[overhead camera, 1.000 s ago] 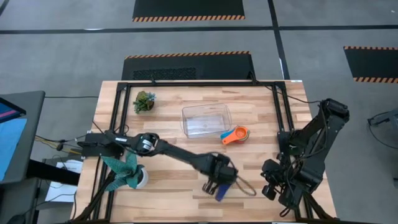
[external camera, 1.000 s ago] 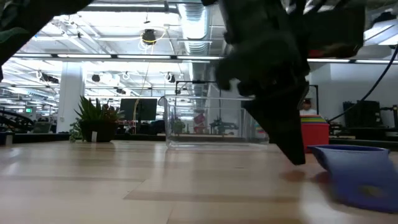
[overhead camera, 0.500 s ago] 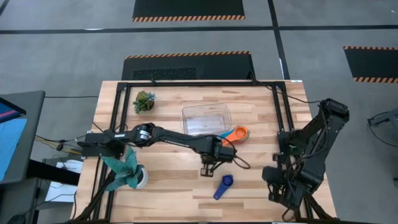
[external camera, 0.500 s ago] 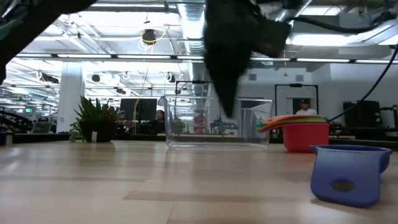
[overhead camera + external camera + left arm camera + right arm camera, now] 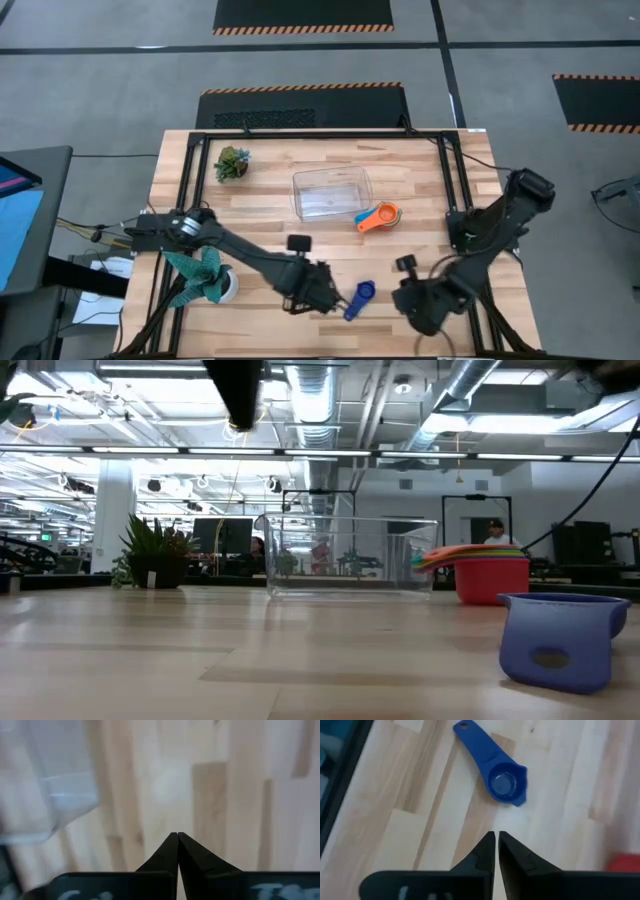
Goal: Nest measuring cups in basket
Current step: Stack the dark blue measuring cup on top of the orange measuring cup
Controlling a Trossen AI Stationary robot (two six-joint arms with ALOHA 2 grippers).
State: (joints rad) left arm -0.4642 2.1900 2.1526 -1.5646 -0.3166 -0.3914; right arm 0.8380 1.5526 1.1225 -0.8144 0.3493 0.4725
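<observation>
My left tool (image 5: pixel 177 839) is closed on nothing, hanging over the wooden surface (image 5: pixel 270 235) just beside the dark blue measuring cup (image 5: pixel 358 297). My right tool (image 5: pixel 496 840) has its tips almost together, empty, near the same cup. Well apart, nested cups (image 5: pixel 378 216) sit touching the clear basket (image 5: pixel 331 191).
</observation>
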